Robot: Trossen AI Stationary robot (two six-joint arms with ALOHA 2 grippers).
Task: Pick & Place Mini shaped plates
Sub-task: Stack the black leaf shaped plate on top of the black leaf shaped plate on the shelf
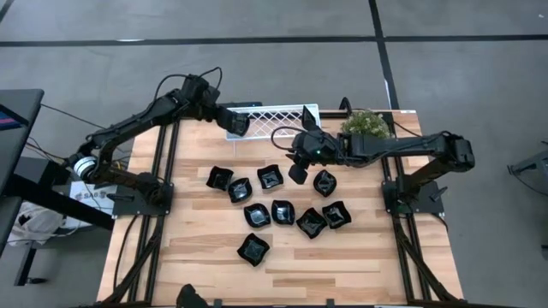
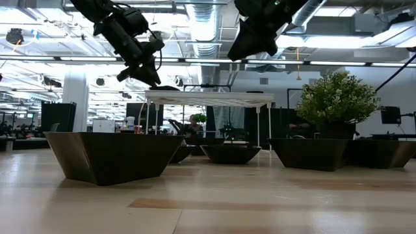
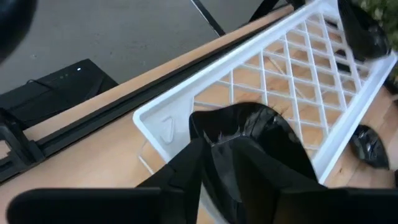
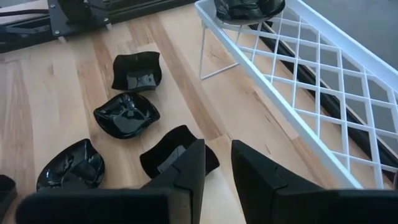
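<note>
Mini shaped plate point(image 3: 249, 134) rests on the white lattice tray point(image 3: 348, 118), frame centre, just ahead of the left gripper point(image 3: 208, 165), jaws slightly apart. Right gripper point(image 4: 217, 165), lower centre, is empty, jaws narrowly parted above the table plates point(image 4: 127, 115).

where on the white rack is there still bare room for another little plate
Most of the white rack is bare lattice: the whole stretch from the plate under the left pincer at its left end to another black plate by the plant. The table middle is crowded with black plates; the wood in front of them is free.

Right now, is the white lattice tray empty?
No, a glossy black mini plate sits on the white lattice tray at each end.
</note>
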